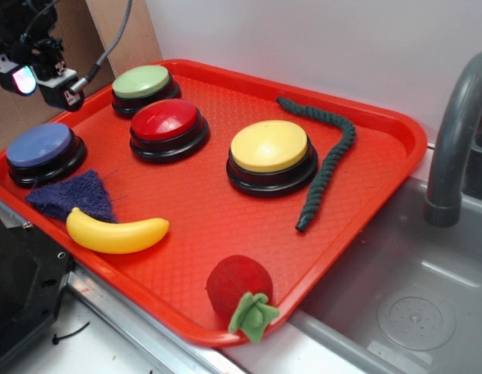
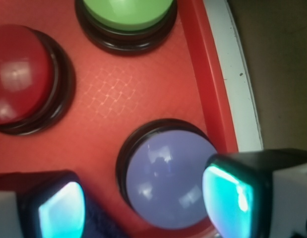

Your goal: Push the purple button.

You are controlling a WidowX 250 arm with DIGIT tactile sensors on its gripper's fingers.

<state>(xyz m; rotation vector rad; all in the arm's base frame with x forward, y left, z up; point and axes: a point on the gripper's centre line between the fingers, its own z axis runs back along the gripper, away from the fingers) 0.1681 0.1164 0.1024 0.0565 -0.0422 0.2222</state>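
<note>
The purple button has a periwinkle dome on a black base and sits at the left corner of the red tray. My gripper hovers above and just behind it, over the tray's left rim, without touching it. In the wrist view the purple button lies below the gap between my glowing fingertips, nearer the right one. The gripper is open with nothing held.
On the tray are a green button, a red button, a yellow button, a dark blue cloth scrap, a toy banana, a green knitted cord and a red plush fruit. A sink and faucet stand to the right.
</note>
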